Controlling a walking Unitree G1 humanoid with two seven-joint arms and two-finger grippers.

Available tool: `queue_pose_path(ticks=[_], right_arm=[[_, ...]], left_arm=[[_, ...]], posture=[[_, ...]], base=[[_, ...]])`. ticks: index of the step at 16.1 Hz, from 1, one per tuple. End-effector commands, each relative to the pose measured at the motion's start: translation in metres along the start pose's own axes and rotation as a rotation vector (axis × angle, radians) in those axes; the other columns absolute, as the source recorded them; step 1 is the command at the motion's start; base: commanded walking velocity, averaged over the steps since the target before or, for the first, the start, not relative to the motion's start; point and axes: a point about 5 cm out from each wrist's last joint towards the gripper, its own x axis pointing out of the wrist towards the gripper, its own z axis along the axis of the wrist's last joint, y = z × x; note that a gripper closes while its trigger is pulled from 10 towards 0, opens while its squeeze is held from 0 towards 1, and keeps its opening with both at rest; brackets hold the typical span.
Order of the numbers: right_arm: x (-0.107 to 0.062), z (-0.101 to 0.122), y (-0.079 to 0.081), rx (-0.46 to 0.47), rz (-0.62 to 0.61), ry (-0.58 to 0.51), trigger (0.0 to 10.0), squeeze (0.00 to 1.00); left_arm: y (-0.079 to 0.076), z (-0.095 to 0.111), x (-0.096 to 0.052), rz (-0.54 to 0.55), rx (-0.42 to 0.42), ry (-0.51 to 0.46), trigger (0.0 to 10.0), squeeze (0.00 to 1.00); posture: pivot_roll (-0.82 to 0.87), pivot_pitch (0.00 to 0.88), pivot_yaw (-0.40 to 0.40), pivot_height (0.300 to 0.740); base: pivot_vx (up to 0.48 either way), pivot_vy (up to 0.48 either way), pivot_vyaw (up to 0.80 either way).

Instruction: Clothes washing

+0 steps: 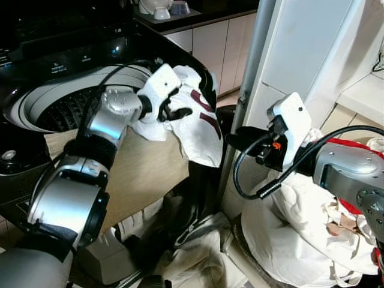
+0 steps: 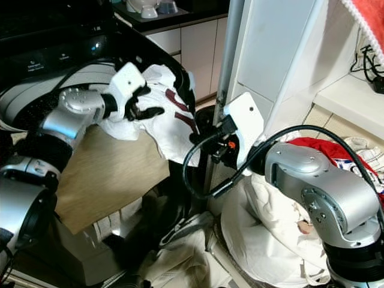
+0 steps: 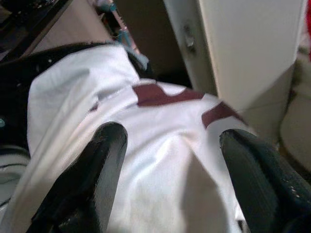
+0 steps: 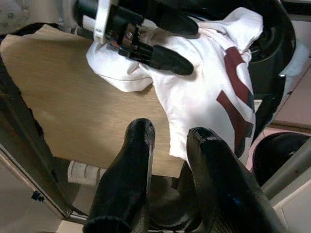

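Left eye view: the left gripper (image 1: 174, 108) hovers over the white shirt (image 1: 195, 129) draped on the washer (image 1: 36, 108) rim, fingers spread either side of the cloth, not pinching. Right gripper (image 1: 237, 139) hangs beside the washer's corner, fingers slightly apart, empty. More laundry (image 1: 288, 228) lies heaped on the floor.

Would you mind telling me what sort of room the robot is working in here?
Most likely a laundry corner of a home, next to a kitchen. A top-loading washing machine stands open, a white shirt is draped over its rim, more laundry is heaped on the floor, and cabinets stand behind.
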Motion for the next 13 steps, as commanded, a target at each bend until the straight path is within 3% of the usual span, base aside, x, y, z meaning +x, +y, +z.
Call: queue_pose_path(ticks=[1,2,3,4,5,13], right_arm=[[0.0,0.001,0.004,-0.024,0.015,-0.006,10.0,0.0],[0.0,0.001,0.004,-0.025,0.015,-0.006,10.0,0.0],[-0.001,0.001,0.004,-0.027,0.015,-0.007,10.0,0.0],[-0.001,0.002,0.003,-0.029,0.013,-0.008,10.0,0.0],[-0.001,0.002,0.003,-0.03,0.01,-0.007,10.0,0.0],[-0.001,0.002,0.003,-0.037,0.01,-0.005,10.0,0.0]], left_arm=[[0.001,-0.001,0.0,0.013,0.023,0.013,10.0,0.0],[0.001,-0.002,0.0,0.02,0.021,0.014,10.0,0.0],[0.001,-0.001,0.0,0.032,0.035,0.004,8.5,0.0],[0.002,0.0,0.0,0.051,0.043,-0.001,3.9,0.0],[0.004,0.0,0.0,0.074,0.044,0.001,0.0,0.0],[0.001,-0.011,0.002,0.077,0.047,0.047,0.0,0.0]], posture=[[-0.08,0.0,0.035,0.74],[-0.08,0.0,0.035,0.74],[-0.08,0.0,0.037,0.74],[-0.09,0.0,0.038,0.74],[-0.09,0.0,0.038,0.74],[-0.09,0.0,0.042,0.74]], base=[[0.0,0.0,0.0],[0.0,0.0,0.0],[0.0,0.0,0.0],[0.0,0.0,0.0],[0.0,0.0,0.0],[0.0,0.0,0.0]])
